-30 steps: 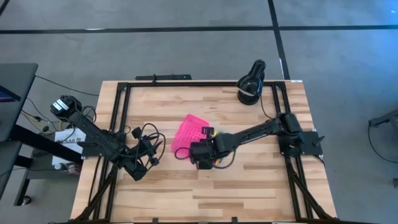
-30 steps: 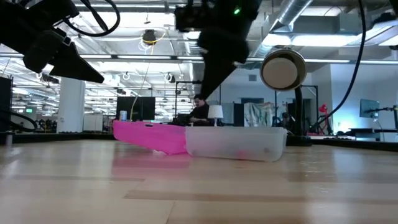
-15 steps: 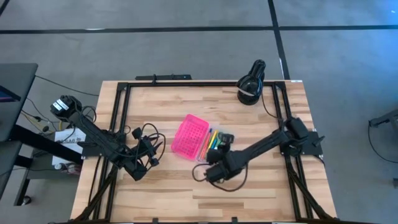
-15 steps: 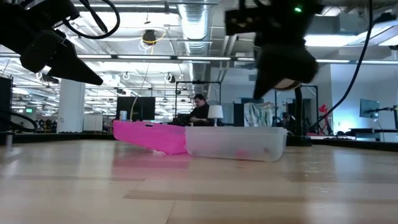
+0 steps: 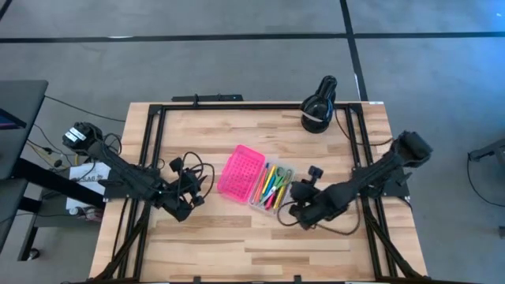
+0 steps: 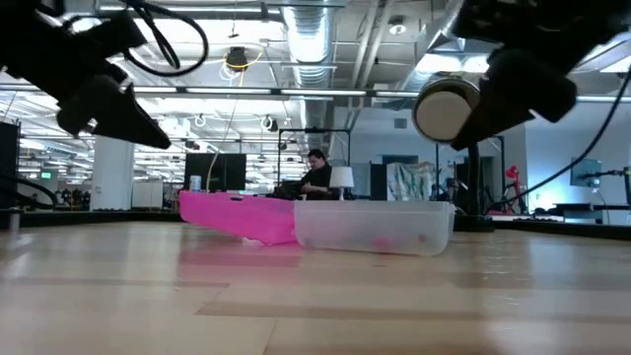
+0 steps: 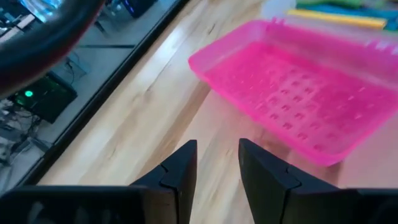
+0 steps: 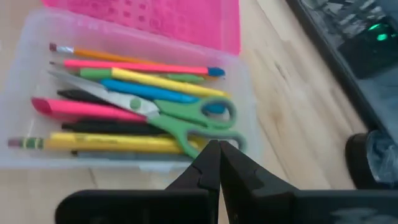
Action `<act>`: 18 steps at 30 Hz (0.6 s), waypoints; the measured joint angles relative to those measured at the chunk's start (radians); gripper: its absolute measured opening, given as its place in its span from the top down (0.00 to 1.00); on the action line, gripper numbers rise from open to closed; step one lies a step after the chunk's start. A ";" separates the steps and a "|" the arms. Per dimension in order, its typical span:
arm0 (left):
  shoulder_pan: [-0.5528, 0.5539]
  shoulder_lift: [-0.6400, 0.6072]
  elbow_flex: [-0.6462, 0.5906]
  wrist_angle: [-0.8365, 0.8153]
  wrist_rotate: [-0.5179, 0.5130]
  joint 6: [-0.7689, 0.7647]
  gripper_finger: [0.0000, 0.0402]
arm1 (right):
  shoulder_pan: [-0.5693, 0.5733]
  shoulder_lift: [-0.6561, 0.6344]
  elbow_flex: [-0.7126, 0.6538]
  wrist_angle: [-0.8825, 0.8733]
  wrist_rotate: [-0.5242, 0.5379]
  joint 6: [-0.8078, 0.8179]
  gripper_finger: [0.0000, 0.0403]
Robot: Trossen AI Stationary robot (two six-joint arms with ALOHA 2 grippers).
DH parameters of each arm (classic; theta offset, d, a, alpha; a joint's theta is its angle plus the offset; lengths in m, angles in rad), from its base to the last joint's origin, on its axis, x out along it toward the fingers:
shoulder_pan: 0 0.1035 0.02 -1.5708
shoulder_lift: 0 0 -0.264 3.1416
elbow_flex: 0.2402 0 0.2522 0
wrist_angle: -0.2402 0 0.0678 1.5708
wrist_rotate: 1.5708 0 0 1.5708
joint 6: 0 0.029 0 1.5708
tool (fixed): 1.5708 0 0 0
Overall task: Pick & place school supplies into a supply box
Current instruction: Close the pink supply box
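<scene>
The right gripper [image 5: 298, 214], fingers pressed together and holding nothing, hovers just off the box's 4 o'clock corner. The left gripper [image 5: 189, 199], jaws slightly apart and empty, waits at the box's 9 o'clock. The box [image 5: 286, 195] lies mid-table, long axis running 1 to 7 o'clock, its pink lid [image 5: 241, 175] flipped open on the 9 o'clock side. Inside, pens [image 8: 134, 76], pencils [image 8: 93, 142] and green-handled scissors [image 8: 186, 121] lie lengthwise along the box.

Open-plan robotics lab

A wooden worktop [image 5: 237, 237] in a black frame stands on grey concrete; beyond it are exposed ceiling ducts [image 6: 306, 39], strip lights, monitors and a seated person [image 6: 315, 176].
</scene>
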 joint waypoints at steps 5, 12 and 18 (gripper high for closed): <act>0.096 0.000 0.000 0.016 0.060 0.158 0.76 | 0.006 -0.115 -0.160 0.159 -0.049 -0.001 1.00; 0.306 -0.003 0.000 0.080 0.282 0.436 0.82 | -0.031 -0.157 -0.292 0.314 -0.092 -0.005 1.00; 0.501 -0.003 0.000 0.231 0.526 0.701 0.83 | -0.075 -0.131 -0.355 0.466 -0.146 -0.070 1.00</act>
